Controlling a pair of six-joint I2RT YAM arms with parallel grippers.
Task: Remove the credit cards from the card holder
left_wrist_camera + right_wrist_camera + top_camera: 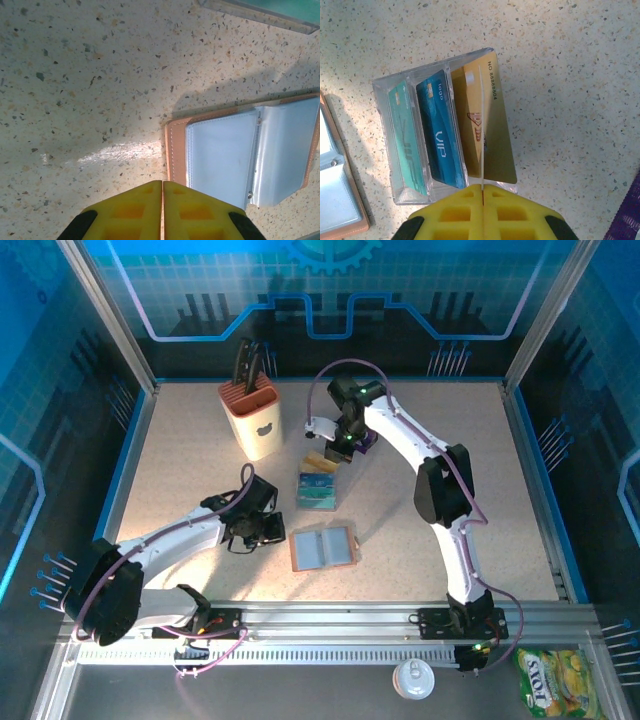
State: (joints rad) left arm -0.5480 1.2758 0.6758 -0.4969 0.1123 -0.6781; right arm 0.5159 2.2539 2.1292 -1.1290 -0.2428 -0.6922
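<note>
The card holder (322,548) lies open like a book on the table, its grey-blue sleeves (220,155) facing up. My left gripper (163,182) is shut with nothing in it, its tips just at the holder's left leather edge (176,150). My right gripper (482,187) is shut on a thin card (481,125) seen edge-on, held upright over a clear tray (384,107). In the tray's slots rest a teal credit card (407,145), a blue one (439,135) and a gold one (497,140). From above, the right gripper (335,452) hovers at the tray's far end (317,490).
A knife block (252,418) stands at the back left of the tray. A purple packet (365,443) lies under the right arm. A white lid (413,678) and a yellow snack bag (558,685) sit off the table at the near right.
</note>
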